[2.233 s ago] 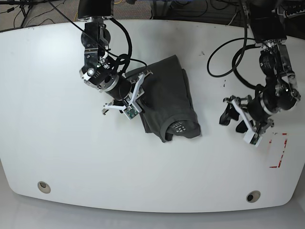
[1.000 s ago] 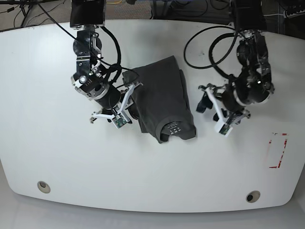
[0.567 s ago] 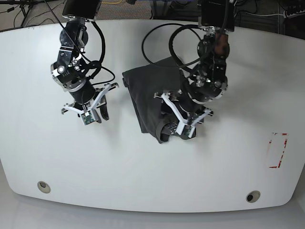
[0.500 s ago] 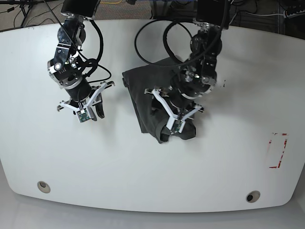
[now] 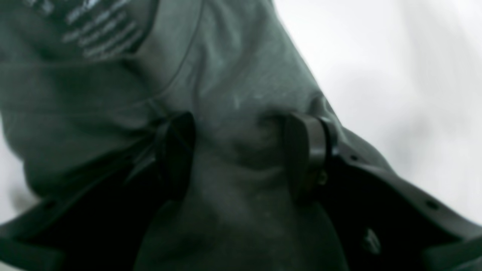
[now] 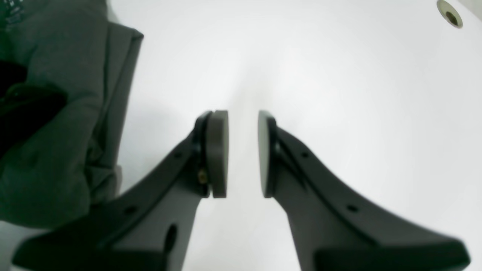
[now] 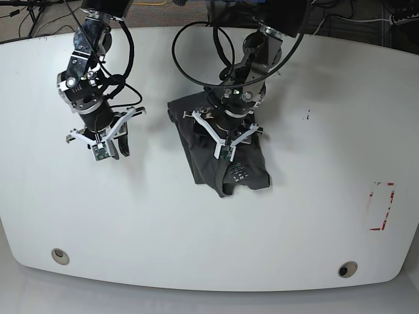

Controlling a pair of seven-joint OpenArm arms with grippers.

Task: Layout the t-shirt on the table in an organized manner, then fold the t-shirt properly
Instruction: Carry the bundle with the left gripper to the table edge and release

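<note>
T-shirt folded: left tool (image 5: 241, 156) wide, apparently bunching t-shirt (image 7: 222, 140) between fingers; right tool (image 6: 243, 154) narrow, empty at nine o'clock over bench (image 7: 314, 222). Next: pinch, lift.

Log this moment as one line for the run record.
left gripper: open, jaws pressed into folded dark charcoal-grey cloth t-shirt | right gripper: open, empty, over glossy white table beside shirt | shirt: folded into a compact bundle

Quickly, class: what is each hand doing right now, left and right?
Left hand: open, fingers pressed into the t-shirt, cloth bunched between them.
Right hand: open, holding nothing, over the bare table.
</note>
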